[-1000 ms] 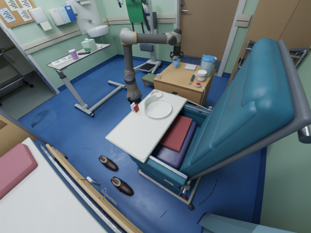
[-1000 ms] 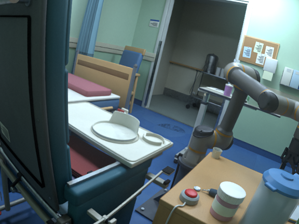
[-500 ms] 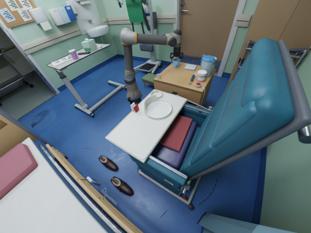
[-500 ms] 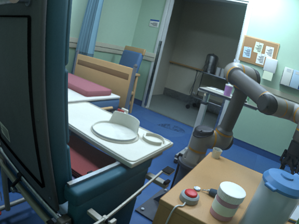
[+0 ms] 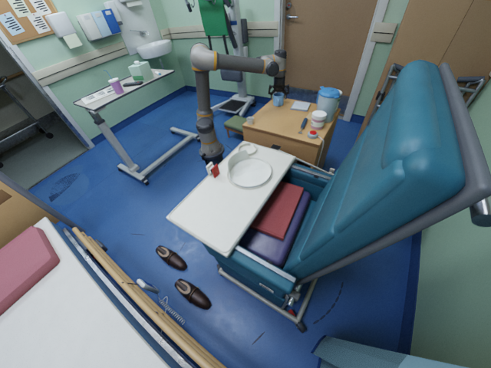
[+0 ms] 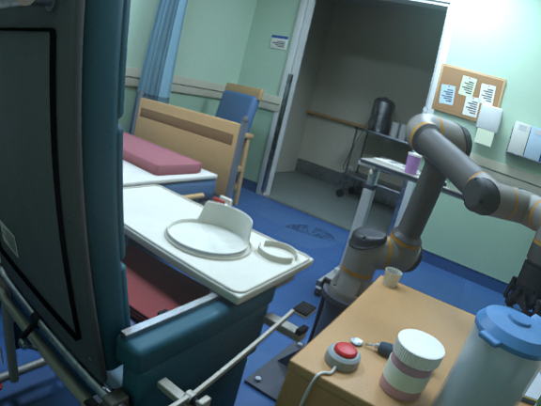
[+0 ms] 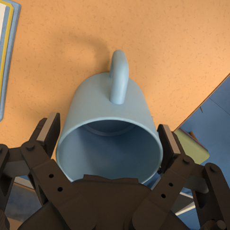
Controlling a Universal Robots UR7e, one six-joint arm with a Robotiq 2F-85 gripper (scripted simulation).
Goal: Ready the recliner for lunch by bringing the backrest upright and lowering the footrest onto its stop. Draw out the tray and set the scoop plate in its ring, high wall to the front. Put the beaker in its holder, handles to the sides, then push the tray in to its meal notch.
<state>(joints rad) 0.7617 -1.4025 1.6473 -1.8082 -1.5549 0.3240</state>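
On the far corner of the wooden bedside cabinet (image 5: 285, 122) stands the pale blue beaker (image 7: 110, 125), upright, and my gripper (image 7: 107, 144) is lowered around its rim with the fingers open and holding nothing. One handle (image 7: 119, 75) points away from the wrist camera. From the side camera the beaker (image 5: 278, 99) sits under the gripper (image 5: 279, 92). The recliner's white tray (image 5: 234, 194) is drawn out over the seat. The scoop plate (image 5: 249, 169) lies in its ring with its high wall toward the tray's front edge. The beaker holder ring (image 6: 277, 251) beside it is empty. The teal backrest (image 5: 392, 166) stands raised.
Behind the cabinet are a door and a green hoist stand. On the cabinet stand a blue-lidded jug (image 5: 328, 102), a striped tub (image 5: 318, 119), a red call button (image 5: 313, 134), a booklet (image 5: 300, 105) and a small paper cup (image 6: 392, 276). An overbed table (image 5: 119, 95) stands left.
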